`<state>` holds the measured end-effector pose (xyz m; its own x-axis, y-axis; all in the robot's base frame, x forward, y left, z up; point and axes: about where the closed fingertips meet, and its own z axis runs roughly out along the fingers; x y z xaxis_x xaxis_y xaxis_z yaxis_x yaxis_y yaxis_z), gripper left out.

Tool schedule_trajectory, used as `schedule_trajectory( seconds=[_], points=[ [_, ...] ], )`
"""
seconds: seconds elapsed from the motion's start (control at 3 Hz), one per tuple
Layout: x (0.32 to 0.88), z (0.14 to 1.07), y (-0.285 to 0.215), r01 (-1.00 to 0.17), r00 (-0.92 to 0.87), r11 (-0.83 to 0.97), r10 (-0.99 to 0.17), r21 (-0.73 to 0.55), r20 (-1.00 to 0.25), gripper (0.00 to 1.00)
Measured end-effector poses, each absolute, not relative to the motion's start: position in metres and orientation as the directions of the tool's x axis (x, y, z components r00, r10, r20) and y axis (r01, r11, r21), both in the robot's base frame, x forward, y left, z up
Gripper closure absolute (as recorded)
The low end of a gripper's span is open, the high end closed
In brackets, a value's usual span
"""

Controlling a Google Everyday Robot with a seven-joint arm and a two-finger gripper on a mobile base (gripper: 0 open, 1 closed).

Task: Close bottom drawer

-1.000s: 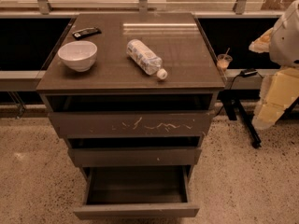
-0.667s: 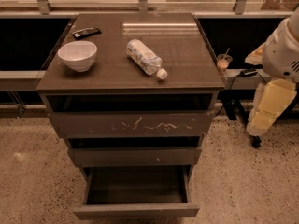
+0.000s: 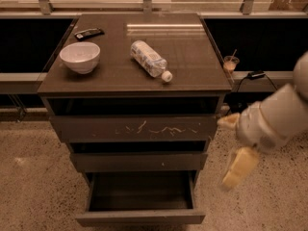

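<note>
Change: the tool (image 3: 237, 150) has dropped from beside the right edge of the surface and swung left; it now hangs just right of the cabinet, level with the middle drawer (image 3: 139, 161).
Tool state: it is fully open; it touches nothing.
Bottom drawer (image 3: 139, 218): unmoved, pulled out toward the near side at the cabinet's foot, its shallow box open to view, below and left of the tool.
Meaning: likely the approach stage; the push is not yet begun, and the tool would need to get lower and in front of the plain drawer face.
Surface (image 3: 192, 66): a white bowl (image 3: 80, 57) at left, a plastic bottle (image 3: 150, 60) on its side at centre, a dark remote (image 3: 89, 33) at far left.
Top drawer (image 3: 134, 128): pale scratches across its front.
Room: speckled floor (image 3: 29, 177); a small cup with a straw (image 3: 231, 63) on the ledge at far right.
</note>
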<state>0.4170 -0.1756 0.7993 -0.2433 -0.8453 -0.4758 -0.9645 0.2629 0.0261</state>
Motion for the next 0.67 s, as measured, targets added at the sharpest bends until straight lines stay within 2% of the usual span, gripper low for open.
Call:
schedule_trajectory(
  seconds=[0.33,0.67],
  points=[
    [0.3978,0.7616,-0.1807,-0.940,-0.321,0.330,-0.769,0.086,-0.553,0.00],
    [0.3993,0.7576,-0.1770,-0.948,-0.307,0.303,-0.793,0.096,-0.527,0.00]
  ],
)
